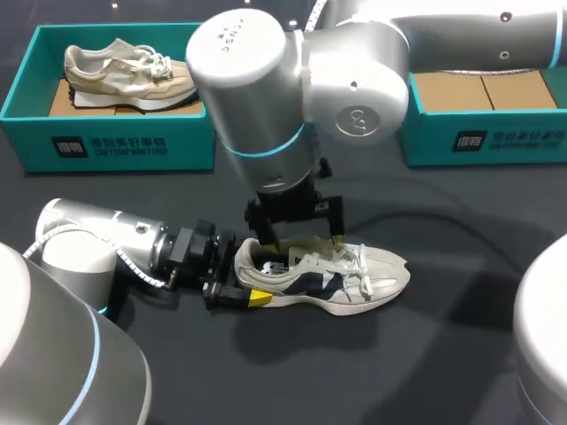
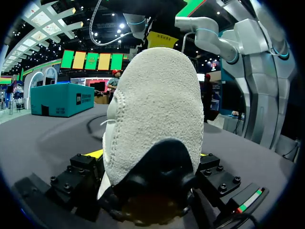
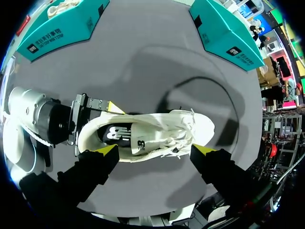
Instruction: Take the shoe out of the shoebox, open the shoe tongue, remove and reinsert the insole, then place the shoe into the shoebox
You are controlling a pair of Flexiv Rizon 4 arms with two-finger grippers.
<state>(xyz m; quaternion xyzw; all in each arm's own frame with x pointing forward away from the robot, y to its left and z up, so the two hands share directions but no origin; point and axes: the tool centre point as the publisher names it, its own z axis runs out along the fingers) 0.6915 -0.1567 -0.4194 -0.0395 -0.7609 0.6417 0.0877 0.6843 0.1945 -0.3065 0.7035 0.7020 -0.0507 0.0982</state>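
Note:
A white shoe (image 1: 332, 276) with dark side panels lies on its sole on the black table, toe to the right. My left gripper (image 1: 248, 276) comes in low from the left and is shut on its heel (image 2: 155, 109), one finger on each side. In the right wrist view the shoe (image 3: 162, 131) lies straight under my right gripper (image 3: 156, 151). The dark insole (image 3: 119, 135) with a white logo shows inside it. My right gripper (image 1: 301, 237) hangs just above the shoe's mouth, open, with nothing between its fingers.
A teal shoebox (image 1: 106, 146) at the back left holds a beige shoe (image 1: 133, 71). A second teal box (image 1: 483, 133) stands at the back right, partly hidden by my right arm. A thin shadow (image 1: 425, 221) runs across the table behind the white shoe.

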